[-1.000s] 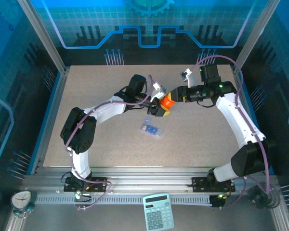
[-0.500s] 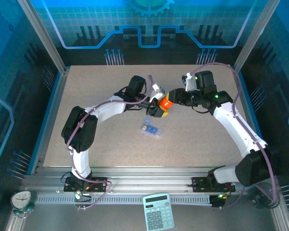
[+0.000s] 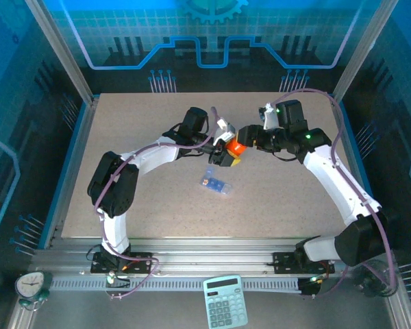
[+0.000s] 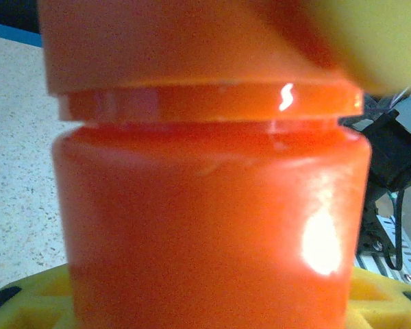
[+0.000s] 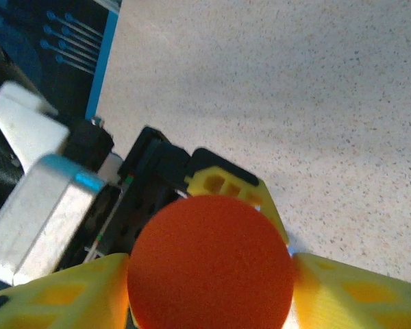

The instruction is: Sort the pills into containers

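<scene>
Opening the bottle (image 3: 235,146) looks like the step in hand; no pills are out on the table (image 3: 144,199) yet. The left gripper (image 3: 227,152) is clamped round the orange bottle body and holds it off the table, near mid-table. In the left wrist view the bottle is close up, with the cap on and a thin seam under its rim. The right gripper (image 3: 246,135) meets the bottle from the other side, at the cap (image 5: 209,264). In the right wrist view its yellow fingers (image 5: 75,288) flank the round cap on both sides, very close or touching. Whether they clamp it or stand just clear cannot be told from this angle.

The pill box (image 3: 216,183) lies flat on the table, just in front of the bottle and below it in the top view, apart from both grippers. Its compartments are too small to read.

The next move probably calls for a firm pinch on the cap. The right wrist would then twist while the left holds the body steady, and the cap would lift clear before tipping toward the box.
</scene>
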You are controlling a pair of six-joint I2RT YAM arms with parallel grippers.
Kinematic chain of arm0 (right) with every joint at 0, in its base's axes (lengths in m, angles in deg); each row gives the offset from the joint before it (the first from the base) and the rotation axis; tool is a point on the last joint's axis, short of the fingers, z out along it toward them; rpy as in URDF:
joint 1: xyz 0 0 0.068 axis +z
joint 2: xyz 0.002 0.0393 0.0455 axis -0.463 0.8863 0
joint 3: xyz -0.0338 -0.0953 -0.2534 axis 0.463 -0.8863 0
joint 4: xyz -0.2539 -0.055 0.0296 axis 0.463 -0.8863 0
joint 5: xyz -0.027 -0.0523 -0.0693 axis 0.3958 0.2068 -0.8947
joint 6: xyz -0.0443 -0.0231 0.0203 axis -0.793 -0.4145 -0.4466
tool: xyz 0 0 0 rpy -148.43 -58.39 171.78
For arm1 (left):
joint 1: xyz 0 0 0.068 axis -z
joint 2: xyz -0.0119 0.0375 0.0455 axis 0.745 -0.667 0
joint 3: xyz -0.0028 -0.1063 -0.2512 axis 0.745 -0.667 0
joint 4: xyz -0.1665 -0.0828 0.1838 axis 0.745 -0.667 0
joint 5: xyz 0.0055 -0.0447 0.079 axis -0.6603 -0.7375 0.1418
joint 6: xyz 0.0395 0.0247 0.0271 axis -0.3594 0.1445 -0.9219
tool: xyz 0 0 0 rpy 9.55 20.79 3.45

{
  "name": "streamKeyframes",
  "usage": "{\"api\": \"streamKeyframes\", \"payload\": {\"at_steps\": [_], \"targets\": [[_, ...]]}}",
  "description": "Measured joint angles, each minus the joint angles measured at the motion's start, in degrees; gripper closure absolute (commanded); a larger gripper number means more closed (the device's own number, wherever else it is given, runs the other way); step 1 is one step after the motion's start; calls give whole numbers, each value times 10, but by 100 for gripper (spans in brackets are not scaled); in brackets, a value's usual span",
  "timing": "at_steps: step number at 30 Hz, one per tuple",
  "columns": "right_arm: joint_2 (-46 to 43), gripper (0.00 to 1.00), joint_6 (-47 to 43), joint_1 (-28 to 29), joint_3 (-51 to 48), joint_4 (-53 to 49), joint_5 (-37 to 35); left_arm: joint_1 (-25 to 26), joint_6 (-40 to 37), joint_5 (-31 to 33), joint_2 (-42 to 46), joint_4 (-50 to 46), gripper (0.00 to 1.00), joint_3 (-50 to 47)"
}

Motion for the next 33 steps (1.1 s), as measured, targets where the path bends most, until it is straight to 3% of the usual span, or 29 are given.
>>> {"api": "streamKeyframes", "payload": {"at_steps": [4, 16, 19, 25, 33], "targets": [[0, 21, -35, -2, 24, -43, 16, 0, 0, 0, 0, 5, 91, 0], [-12, 16, -244, -68, 72, -160, 76, 0, -4, 0, 0, 0, 91, 3], [-12, 10, -269, -90, 78, -156, 92, 0, -14, 0, 0, -8, 91, 11], [23, 8, -301, -105, 139, -156, 136, 0, -21, -3, 0, -18, 91, 17], [85, 12, -329, -105, 156, -173, 173, 0, -28, -11, 0, -27, 91, 23]]}}
